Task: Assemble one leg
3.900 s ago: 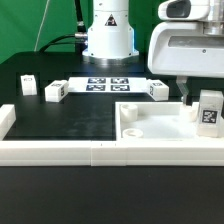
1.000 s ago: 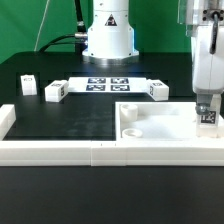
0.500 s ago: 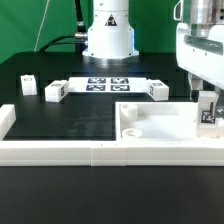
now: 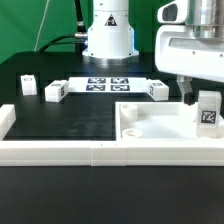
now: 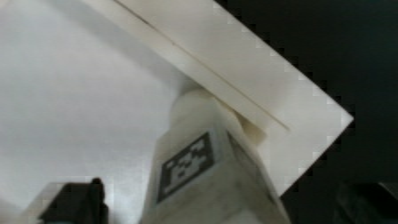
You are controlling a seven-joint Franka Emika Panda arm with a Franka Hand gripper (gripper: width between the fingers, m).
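A leg (image 4: 208,112), a small white block with a square tag, stands upright on the near right corner of the large flat white slab (image 4: 150,128). My gripper (image 4: 200,98) hangs just above and around its top, jaws spread. In the wrist view the leg (image 5: 205,160) rises between my dark fingertips (image 5: 77,203), with a gap showing on each side. My gripper (image 5: 222,205) is not clamped on it. Three more legs lie on the black table: two at the exterior view's left (image 4: 27,85) (image 4: 55,92) and one near the middle (image 4: 157,89).
The marker board (image 4: 107,84) lies at the back in front of the robot base (image 4: 107,35). A white rail (image 4: 60,150) runs along the table's front edge, with a raised end at the exterior view's left (image 4: 5,118).
A second ago my gripper was down over the leg. It has since let go and risen, shifting a little toward the exterior view's left. The leg stays standing on the slab.
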